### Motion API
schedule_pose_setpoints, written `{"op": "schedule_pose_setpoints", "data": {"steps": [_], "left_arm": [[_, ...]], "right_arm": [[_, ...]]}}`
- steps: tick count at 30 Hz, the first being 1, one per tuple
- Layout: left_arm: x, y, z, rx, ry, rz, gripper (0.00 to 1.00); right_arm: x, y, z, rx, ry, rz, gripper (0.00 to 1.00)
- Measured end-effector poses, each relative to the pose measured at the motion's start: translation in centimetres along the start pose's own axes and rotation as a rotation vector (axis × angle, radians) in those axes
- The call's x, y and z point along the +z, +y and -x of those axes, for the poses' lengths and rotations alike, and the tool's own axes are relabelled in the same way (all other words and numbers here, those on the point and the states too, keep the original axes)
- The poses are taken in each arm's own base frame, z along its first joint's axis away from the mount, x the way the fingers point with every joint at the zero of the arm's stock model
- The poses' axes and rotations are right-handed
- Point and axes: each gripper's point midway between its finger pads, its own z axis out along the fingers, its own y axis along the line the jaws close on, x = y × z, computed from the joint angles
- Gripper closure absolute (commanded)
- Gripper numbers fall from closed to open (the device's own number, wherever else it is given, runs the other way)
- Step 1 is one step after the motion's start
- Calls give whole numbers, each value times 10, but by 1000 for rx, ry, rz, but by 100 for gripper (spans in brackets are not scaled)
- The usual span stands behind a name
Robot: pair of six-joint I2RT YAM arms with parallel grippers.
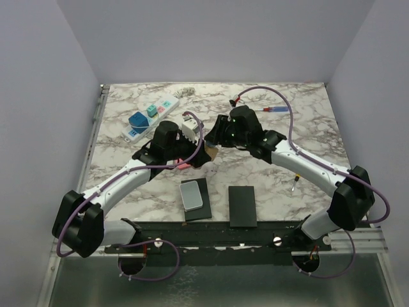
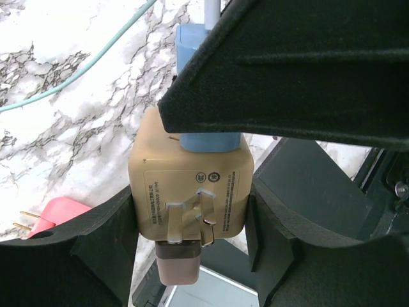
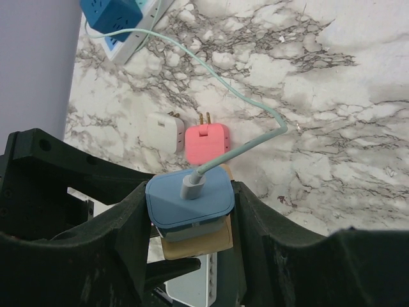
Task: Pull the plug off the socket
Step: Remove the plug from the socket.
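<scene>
Left gripper (image 2: 188, 220): clamped on the tan socket block (image 2: 192, 182), one finger on each side, the block's folded prongs facing the wrist camera.
Right gripper (image 3: 192, 214): closed around the blue plug (image 3: 188, 195), which is seated in the block's opposite face.
Relation: plug and block form one line between the two grippers, running roughly left to right over mid-table. The left arm anchors the block and the right arm has the plug, so the pull should run along that line, rightward.
Cable: a pale green cable (image 3: 211, 77) leaves the plug's back toward the far left.
Strip: a white power strip (image 1: 153, 110) lies far left, well apart, carrying a blue cube (image 1: 138, 120).
Loose: a pink plug (image 3: 206, 142) and a white plug (image 3: 163, 131) lie near the grippers.
Surface: marble-patterned table (image 1: 300, 121), with two dark pads (image 1: 242, 206) at its near edge.
Room: plain pale walls (image 1: 211, 38) on three sides.
</scene>
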Motion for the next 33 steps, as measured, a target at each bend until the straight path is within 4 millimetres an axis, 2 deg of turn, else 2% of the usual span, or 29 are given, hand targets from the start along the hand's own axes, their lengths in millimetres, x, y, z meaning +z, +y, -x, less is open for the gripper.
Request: {"op": "schedule_pose_setpoints", "data": {"steps": [9, 15, 33], "left_arm": [[-1, -1, -4, -16, 15, -12, 100], [-2, -2, -4, -10, 17, -15, 100], [-2, -4, 1, 41, -2, -12, 100]], "right_arm": [[-1, 4, -3, -24, -44, -45, 100], [-2, -2, 0, -23, -47, -61, 100], [4, -9, 5, 55, 53, 34, 99]]}}
